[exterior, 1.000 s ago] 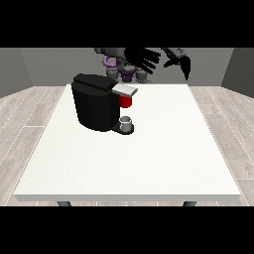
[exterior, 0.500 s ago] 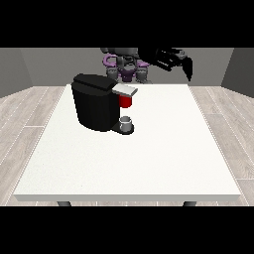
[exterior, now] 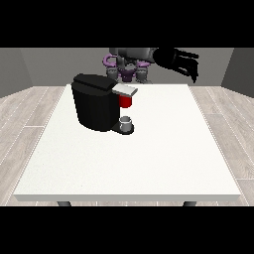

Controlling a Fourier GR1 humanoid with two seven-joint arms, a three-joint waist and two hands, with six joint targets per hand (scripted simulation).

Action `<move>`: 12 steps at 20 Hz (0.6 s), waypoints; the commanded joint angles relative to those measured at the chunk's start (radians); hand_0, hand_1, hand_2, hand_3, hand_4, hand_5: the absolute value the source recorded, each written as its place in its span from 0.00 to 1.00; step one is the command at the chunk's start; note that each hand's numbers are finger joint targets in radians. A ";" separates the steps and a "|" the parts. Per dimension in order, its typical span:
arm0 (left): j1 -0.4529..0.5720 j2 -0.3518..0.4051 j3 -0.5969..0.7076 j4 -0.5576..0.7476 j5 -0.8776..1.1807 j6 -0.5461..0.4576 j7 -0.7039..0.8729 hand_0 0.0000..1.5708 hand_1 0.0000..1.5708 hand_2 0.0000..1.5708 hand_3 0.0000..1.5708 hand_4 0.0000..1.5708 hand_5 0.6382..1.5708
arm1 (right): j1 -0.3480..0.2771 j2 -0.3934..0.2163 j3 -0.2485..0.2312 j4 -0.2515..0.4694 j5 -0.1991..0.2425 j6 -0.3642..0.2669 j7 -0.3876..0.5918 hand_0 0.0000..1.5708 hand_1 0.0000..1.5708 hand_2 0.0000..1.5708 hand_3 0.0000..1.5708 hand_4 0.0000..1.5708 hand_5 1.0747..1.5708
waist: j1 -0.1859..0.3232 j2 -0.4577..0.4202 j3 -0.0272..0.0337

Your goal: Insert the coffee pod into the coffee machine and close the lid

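Robot hand [exterior: 184,63] at view's right hangs above table [exterior: 149,158] — well apart from coffee machine [exterior: 94,101].

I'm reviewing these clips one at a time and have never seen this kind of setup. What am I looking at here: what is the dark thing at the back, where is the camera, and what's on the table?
The camera stands across the white table and faces a humanoid robot, small at the top. The robot hand at the view's right is raised above the table's far edge, holding nothing I can see. The other hand is not visible. On the table stands a black coffee machine with a grey lid, a red part under it, and a small grey cup on its base. I cannot tell whether the lid is fully shut.
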 commanded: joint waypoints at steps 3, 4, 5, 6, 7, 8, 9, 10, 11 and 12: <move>-0.023 0.035 0.021 -0.001 0.048 -0.056 -0.018 0.00 0.00 0.00 0.00 0.14 1.00 | -0.046 0.012 -0.037 0.050 -0.015 -0.022 -0.006 0.00 0.00 0.00 0.00 0.00 1.00 | 0.038 0.046 0.0000; -0.007 0.016 0.004 -0.042 0.025 -0.020 0.031 0.00 0.00 0.00 0.00 0.13 1.00 | -0.017 -0.008 -0.043 0.064 -0.026 0.017 -0.056 0.00 0.00 0.00 0.00 0.03 1.00 | 0.033 0.030 0.0006; -0.025 0.002 0.000 -0.001 0.019 -0.016 -0.022 0.00 0.00 0.00 0.00 0.18 1.00 | -0.096 -0.027 -0.047 0.065 -0.020 0.020 -0.003 0.00 0.00 0.00 0.00 0.08 1.00 | 0.027 0.066 -0.0001; -0.084 0.038 0.047 0.009 0.056 -0.026 0.041 0.00 0.00 0.00 0.00 0.20 1.00 | -0.077 0.014 -0.038 0.065 -0.027 0.021 -0.007 0.00 0.00 0.00 0.00 0.06 1.00 | 0.002 0.044 0.0002; -0.024 0.047 0.044 0.017 0.046 -0.039 -0.013 0.00 0.00 0.00 0.00 0.21 1.00 | -0.087 -0.028 -0.055 0.061 -0.029 0.027 -0.018 0.00 0.00 0.00 0.00 0.06 1.00 | 0.015 0.049 0.0000; -0.032 0.025 0.014 -0.004 0.022 -0.021 -0.016 0.00 0.00 0.00 0.00 0.19 1.00 | -0.071 0.000 -0.046 0.068 -0.016 -0.008 -0.056 0.00 0.00 0.00 0.00 0.00 1.00 | 0.020 0.066 0.0002; -0.003 0.020 0.009 -0.008 0.030 -0.030 0.001 0.00 0.00 0.00 0.00 0.17 1.00 | -0.057 0.008 -0.061 0.062 -0.038 0.002 -0.072 0.00 0.00 0.00 0.00 0.00 1.00 | 0.016 0.035 0.0004; 0.012 0.050 0.017 -0.011 0.043 -0.065 -0.005 0.00 0.00 0.00 0.00 0.19 1.00 | -0.038 0.004 -0.063 0.067 -0.042 0.013 -0.088 0.00 0.00 0.00 0.00 0.00 1.00 | 0.019 0.031 0.0004; -0.025 -0.004 0.032 0.006 0.054 0.002 0.037 0.00 0.00 0.00 0.00 0.20 1.00 | 0.006 0.080 -0.020 0.055 -0.026 -0.001 -0.112 0.00 0.00 0.00 0.00 0.00 1.00 | -0.037 0.006 0.0005; 0.049 -0.007 -0.015 -0.014 0.009 -0.010 -0.003 0.00 0.00 0.00 0.00 0.22 1.00 | -0.002 0.061 -0.035 0.066 -0.032 0.001 -0.116 0.00 0.00 0.00 0.00 0.00 1.00 | -0.004 0.001 0.0004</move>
